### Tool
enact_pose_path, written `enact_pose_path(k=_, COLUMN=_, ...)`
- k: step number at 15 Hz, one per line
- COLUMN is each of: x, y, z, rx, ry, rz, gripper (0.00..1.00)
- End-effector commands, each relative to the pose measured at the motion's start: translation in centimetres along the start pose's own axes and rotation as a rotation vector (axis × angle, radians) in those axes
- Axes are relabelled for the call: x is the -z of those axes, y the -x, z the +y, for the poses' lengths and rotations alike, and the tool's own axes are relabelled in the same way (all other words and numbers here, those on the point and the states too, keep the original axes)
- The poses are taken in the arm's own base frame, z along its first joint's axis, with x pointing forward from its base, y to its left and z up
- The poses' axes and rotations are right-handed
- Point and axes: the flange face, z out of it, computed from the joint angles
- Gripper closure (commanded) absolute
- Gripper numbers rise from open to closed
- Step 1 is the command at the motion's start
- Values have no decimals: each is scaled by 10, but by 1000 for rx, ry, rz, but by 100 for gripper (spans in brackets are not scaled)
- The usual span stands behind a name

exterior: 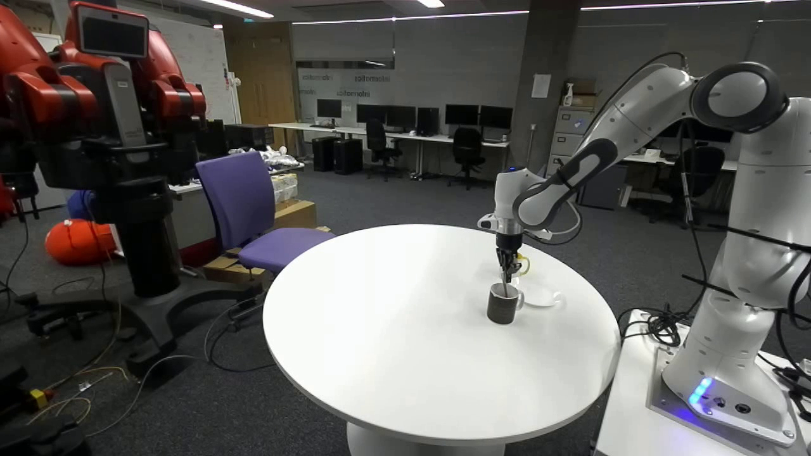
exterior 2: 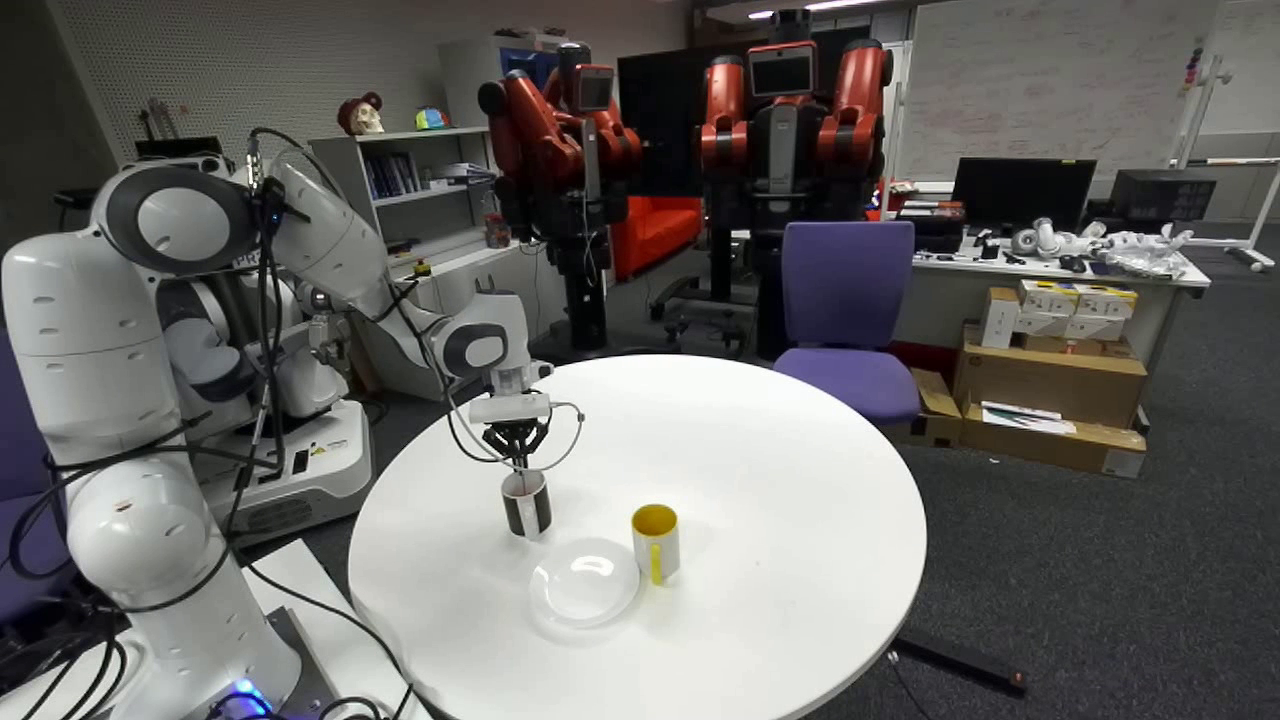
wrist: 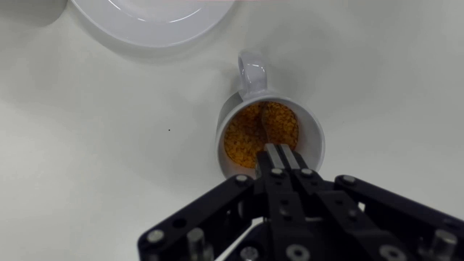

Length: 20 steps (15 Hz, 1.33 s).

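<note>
One white-and-grey robot arm (exterior 2: 330, 238) stands off the eight o'clock side of a round white table (exterior 2: 790, 490) in an exterior view. Rightward, its black two-fingered gripper (wrist: 278, 147) has its fingers pinched narrow, apparently on a slim grey spoon-like utensil (exterior: 505, 289) that points down into an upright dark-and-white ceramic mug (exterior 2: 516, 513) holding grainy orange-brown contents (wrist: 243, 140). At the mug's five o'clock lies a round white plate (exterior 2: 584, 588); at the plate's two o'clock stands a white mug with yellow interior and handle (exterior 2: 646, 546). Judged progress: the utensil is already gripped and inside the mug; release is not yet done.
</note>
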Motion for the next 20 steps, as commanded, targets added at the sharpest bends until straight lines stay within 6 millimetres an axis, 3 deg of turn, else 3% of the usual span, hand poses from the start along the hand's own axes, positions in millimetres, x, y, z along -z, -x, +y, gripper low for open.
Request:
enact_pose_path(k=1, x=5, y=7, z=-7, rx=-2, ry=-11, rz=-14, gripper=100)
enact_pose_path(k=9, x=9, y=-9, z=0, rx=8, ry=4, rz=11, gripper=100)
enact_pose_path(k=20, x=9, y=5, z=3, rx=-16, ry=-2, rz=6, gripper=100)
